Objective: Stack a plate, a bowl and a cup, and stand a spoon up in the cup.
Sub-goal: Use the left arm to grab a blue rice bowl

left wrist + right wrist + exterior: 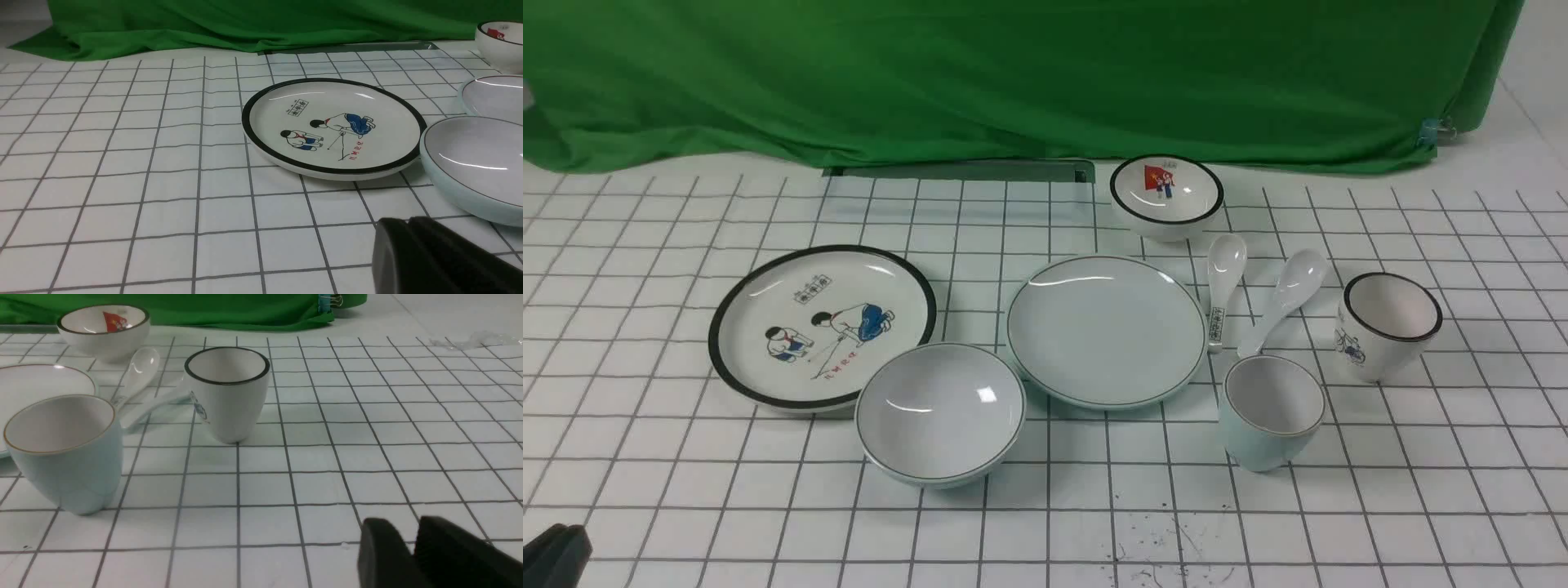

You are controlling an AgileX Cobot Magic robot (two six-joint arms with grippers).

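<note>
Nothing is stacked yet on the white, grid-lined tabletop [645, 457], where 4 plain glazed pieces wait among printed ones. The plate [1106, 329], round, shallow and pale blue-green with a thin dark rim line, sits mid-table. The matching bowl [940, 412] stands just beside the plate, to its left and nearer the robot. The cup [1270, 412], handleless with a brownish rim and white inside, stands upright to the plate's near right. The spoon [1286, 298], plain white, lies flat right of the plate, beyond a printed spoon [1223, 282].

The left pincer [408, 228] is closed on nothing, raised and well to the plate's left, near the bowl. The right pincer [406, 528] shows a narrow gap and holds nothing, right of the plate past the cup.

All 4 plain pieces look hard, slick and breakable. The bowl and cup are probably best pinched across the rim wall. The spoon's slim, flat-lying handle looks hardest to catch.
</note>
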